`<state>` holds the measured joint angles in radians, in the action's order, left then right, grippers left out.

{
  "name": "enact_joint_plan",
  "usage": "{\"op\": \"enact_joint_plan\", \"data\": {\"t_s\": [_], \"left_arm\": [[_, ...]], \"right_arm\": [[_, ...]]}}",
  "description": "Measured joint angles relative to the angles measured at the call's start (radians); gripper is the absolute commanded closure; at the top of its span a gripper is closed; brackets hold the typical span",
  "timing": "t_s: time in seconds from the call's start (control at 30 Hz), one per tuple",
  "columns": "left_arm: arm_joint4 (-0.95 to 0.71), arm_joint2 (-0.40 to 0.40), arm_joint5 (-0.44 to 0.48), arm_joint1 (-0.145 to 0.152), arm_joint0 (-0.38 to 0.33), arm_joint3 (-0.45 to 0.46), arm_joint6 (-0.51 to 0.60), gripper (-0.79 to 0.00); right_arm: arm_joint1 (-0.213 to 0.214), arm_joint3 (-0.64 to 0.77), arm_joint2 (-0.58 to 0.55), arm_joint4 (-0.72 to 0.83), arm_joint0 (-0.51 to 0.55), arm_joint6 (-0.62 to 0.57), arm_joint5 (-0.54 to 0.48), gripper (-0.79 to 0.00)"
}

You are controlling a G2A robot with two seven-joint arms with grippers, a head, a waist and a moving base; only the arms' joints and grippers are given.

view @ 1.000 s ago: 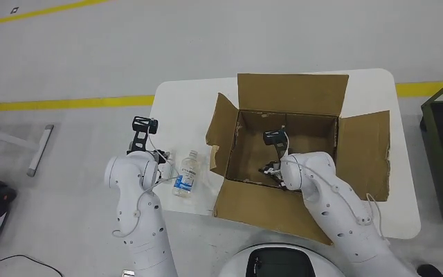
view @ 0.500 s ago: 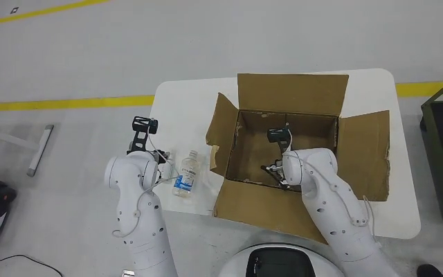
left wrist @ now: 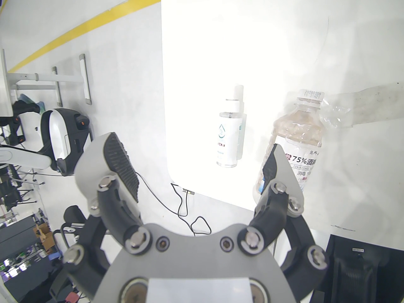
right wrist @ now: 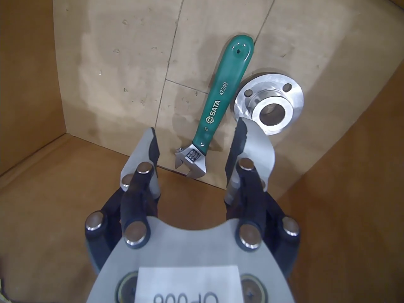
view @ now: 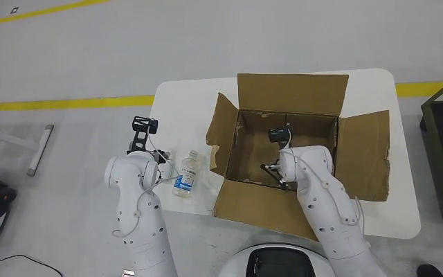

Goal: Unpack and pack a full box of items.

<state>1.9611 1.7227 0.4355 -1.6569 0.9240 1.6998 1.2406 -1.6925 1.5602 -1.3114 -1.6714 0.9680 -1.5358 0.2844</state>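
— Two items are seen inside the box (view: 363, 152); how are they laid?

— A green-handled wrench (right wrist: 217, 105) is laid flat on the cardboard floor. A round metal flange (right wrist: 268, 103) is set just beside its handle. Whether the two are in contact cannot be told.

— How is the right gripper (right wrist: 195, 146) positioned?

— It is held inside the box, above the head of the wrench. Its fingers are spread apart and nothing is held between them. The head of the wrench is seen through the gap, lower down on the box floor.

— And the left gripper (left wrist: 195, 162)?

— It is held outside the box, over the near left edge of the worktop (view: 180, 104). Its fingers are spread wide and nothing is gripped.

— What is placed on the worktop at that side?

— A clear bottle (left wrist: 300, 140) with a white label is laid on its side, between the left arm and the left flap of the box. A smaller spray bottle (left wrist: 228, 137) is laid near it, roughly parallel and apart from it.

— How is the box set?

— It is stood on the middle of the worktop, with all four flaps folded outward.
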Motion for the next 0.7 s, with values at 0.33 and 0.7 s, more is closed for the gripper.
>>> {"op": "enact_joint_plan", "data": {"t_s": [0.33,0.7], "left_arm": [[0.000,0.000,0.000,0.000,0.000,0.000,0.000,-0.785],[0.000,0.000,0.000,0.000,0.000,0.000,0.000,-0.785]], "right_arm": [[-0.037,-0.014,-0.022,-0.066,0.000,0.000,0.000,-0.391],[-0.059,-0.025,-0.040,-0.096,0.001,0.000,0.000,-0.431]]}}
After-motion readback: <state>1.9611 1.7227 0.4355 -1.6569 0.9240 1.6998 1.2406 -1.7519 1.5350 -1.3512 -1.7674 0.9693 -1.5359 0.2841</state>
